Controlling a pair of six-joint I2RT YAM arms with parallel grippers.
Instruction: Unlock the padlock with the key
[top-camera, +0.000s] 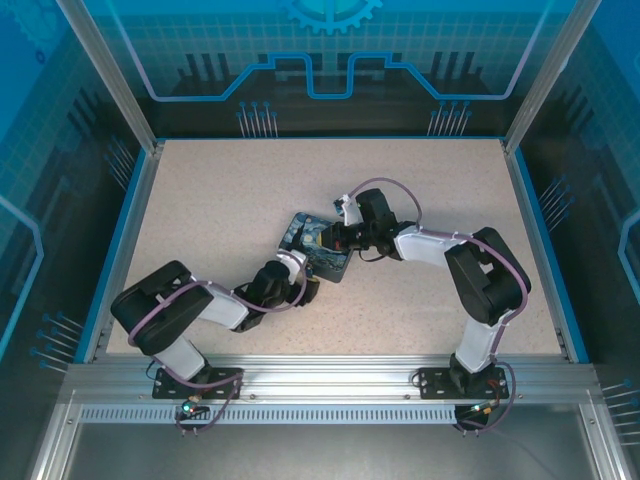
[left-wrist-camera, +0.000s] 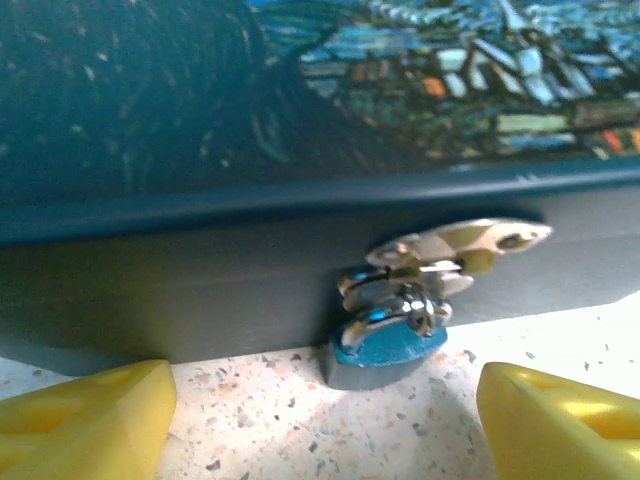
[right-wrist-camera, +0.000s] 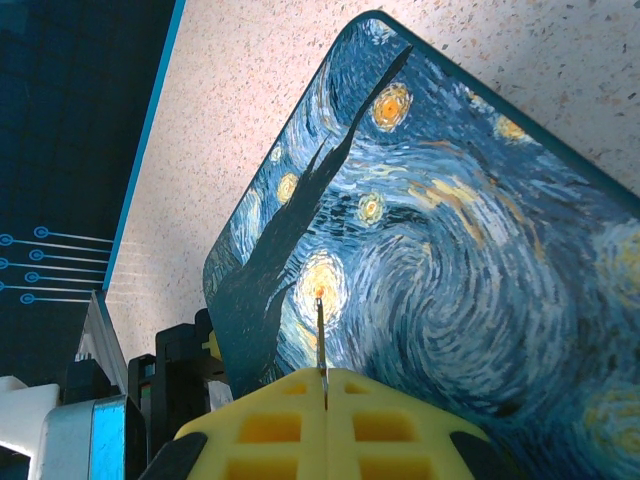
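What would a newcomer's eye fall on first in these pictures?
The swirl-painted box lies in the middle of the table, between the two arms' tips. In the left wrist view a blue padlock hangs on its front latch, with the open left gripper facing it. The right gripper, above the box, is shut on the thin key.

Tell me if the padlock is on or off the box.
On: the padlock is hooked by its shackle through the hasp of the box, body touching the table.
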